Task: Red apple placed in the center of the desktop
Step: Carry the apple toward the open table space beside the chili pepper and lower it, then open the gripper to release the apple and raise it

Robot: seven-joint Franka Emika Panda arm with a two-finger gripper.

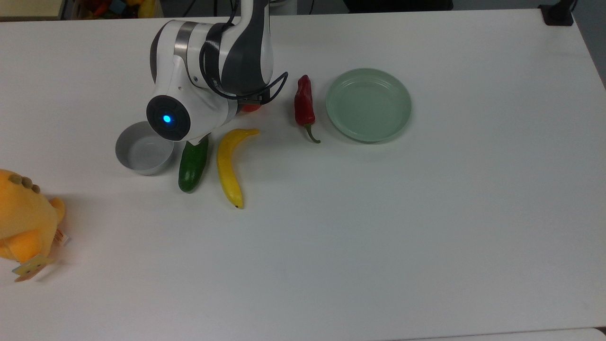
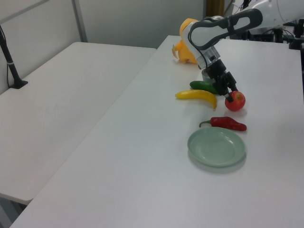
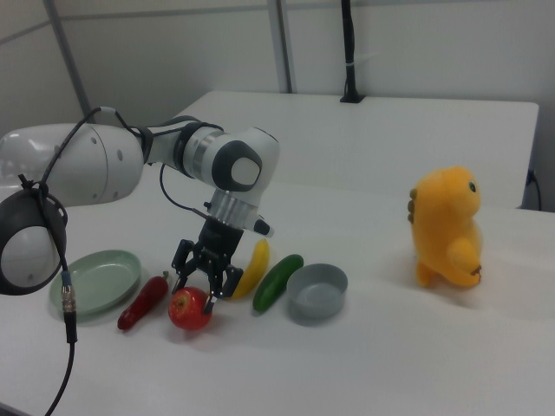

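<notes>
Gripper w/ fingers spread apart, down over the red apple, letting it go. Apple sits on worktop; only letting go & backing away still left.

From the top view my arm covers nearly all of the red apple, leaving me just a red sliver beside the banana, and it hides the cucumber's upper tip too. The plush toy is cut off by the top view's left edge. In the left view I can't tell whether the gripper touches the apple.
</notes>
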